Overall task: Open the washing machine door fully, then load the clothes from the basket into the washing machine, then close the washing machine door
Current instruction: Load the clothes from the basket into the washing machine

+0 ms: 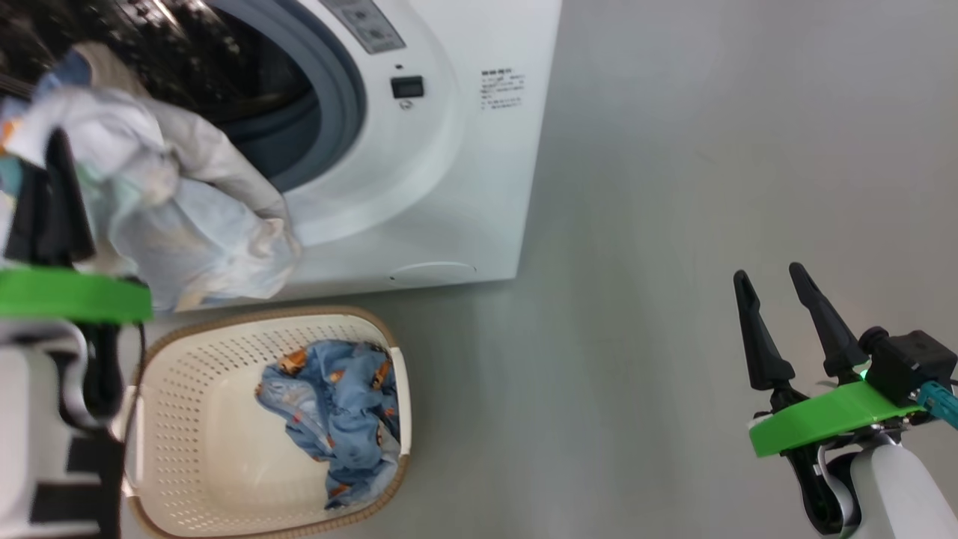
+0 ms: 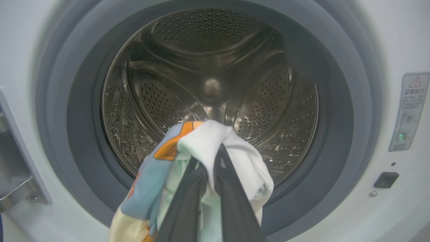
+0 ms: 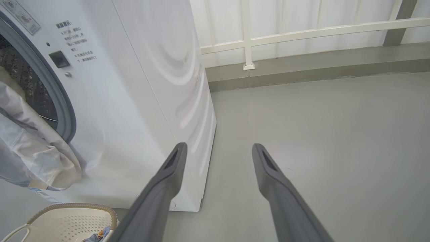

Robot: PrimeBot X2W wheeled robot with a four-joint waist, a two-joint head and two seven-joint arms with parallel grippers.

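Note:
The washing machine (image 1: 449, 150) stands with its mouth open, and the steel drum (image 2: 208, 67) looks bare inside. The washing machine door is out of view. My left gripper (image 1: 54, 150) is shut on a bundle of pale clothes (image 1: 187, 217) with blue and orange patches. The bundle hangs just in front of the grey seal, above the basket (image 1: 179, 404). In the left wrist view the fingers (image 2: 210, 156) pinch this cloth (image 2: 201, 137) right before the drum's lower rim. A blue garment with orange prints (image 1: 337, 404) lies in the basket. My right gripper (image 1: 769, 273) is open and holds nothing.
Grey floor spreads to the right of the machine, under my right gripper (image 3: 219, 148). A white railing (image 3: 248, 40) and a low kerb run behind it. The basket (image 3: 67, 222) sits close against the machine's front. A metal hinge bracket (image 2: 16, 181) juts out at the opening's left.

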